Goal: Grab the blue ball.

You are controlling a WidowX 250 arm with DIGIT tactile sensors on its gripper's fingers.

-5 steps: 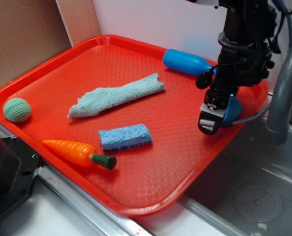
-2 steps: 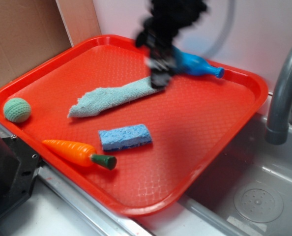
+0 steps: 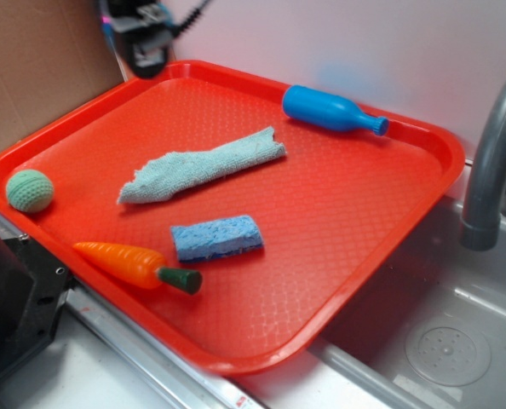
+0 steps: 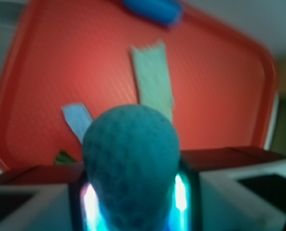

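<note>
The knobbly medium-blue crocheted ball (image 4: 130, 166) is clamped between the jaws of the black gripper (image 3: 144, 47). It is held high above the far left corner of the red plastic tray (image 3: 31, 145).

hand (image 3: 144, 38) cut off at top edge | wrist view blurred | blue ball (image 4: 131, 163) cropped below

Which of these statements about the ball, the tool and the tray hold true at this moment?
1. The blue ball sits clamped in the tool. True.
2. The green ball is near the tray's left edge. True.
3. The blue bottle stands upright. False: it lies on its side near the far rim.
4. The sponge rests on top of the cloth. False: they lie apart.
5. The toy carrot lies beside the sponge. True.
</note>
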